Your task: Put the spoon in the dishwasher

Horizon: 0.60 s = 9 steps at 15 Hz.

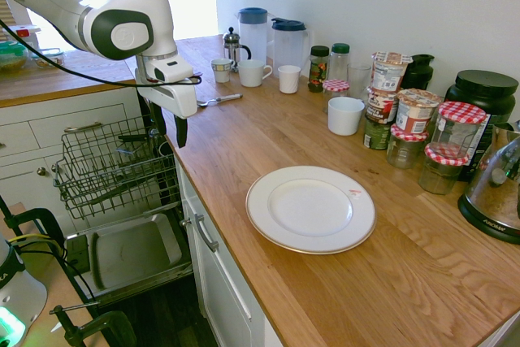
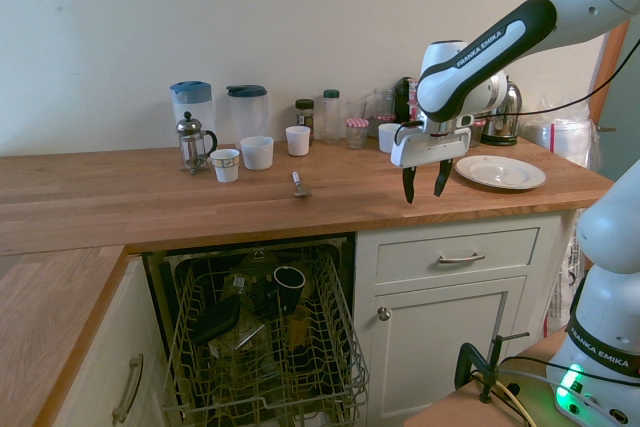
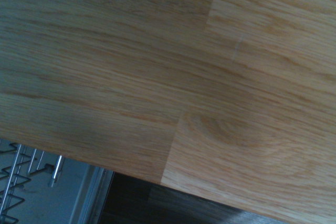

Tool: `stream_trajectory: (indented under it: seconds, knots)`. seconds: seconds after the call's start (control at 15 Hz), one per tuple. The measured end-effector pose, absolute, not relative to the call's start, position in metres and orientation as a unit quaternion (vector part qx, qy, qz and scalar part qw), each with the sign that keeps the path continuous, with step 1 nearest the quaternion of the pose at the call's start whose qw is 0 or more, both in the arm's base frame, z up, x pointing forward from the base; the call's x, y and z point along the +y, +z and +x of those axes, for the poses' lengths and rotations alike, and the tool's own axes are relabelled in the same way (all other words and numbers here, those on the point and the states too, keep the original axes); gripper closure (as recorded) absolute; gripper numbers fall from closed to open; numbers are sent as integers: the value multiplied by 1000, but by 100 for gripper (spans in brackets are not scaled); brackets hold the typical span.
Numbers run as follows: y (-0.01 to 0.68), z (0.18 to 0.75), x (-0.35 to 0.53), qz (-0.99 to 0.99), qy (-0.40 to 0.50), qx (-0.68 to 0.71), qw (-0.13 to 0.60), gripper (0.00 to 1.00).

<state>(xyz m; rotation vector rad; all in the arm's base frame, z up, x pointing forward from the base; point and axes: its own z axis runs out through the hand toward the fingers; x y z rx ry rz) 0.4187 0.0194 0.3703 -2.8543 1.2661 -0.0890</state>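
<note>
The wrist view catches only a blurred corner of the dishwasher (image 3: pixel 26 182) rack. The kettle (image 1: pixel 497 193) is cut off at the first exterior view's edge; jar labels there are unreadable.

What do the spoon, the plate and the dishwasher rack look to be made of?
Spoon: shiny metal, probably steel, judging by its silver glint. Plate: glazed white ceramic by its gloss and thin rim line. Dishwasher rack: coated wire; thin crossing rods show.
</note>
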Motion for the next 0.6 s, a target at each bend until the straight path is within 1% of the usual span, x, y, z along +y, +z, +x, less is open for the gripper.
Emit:
stream_trajectory:
  seconds: [0.27,0.6]
  knots:
    - [377,427,22,-908,-27,419,20,0]
    - [423,477,60,-885,-32,462,50,0]
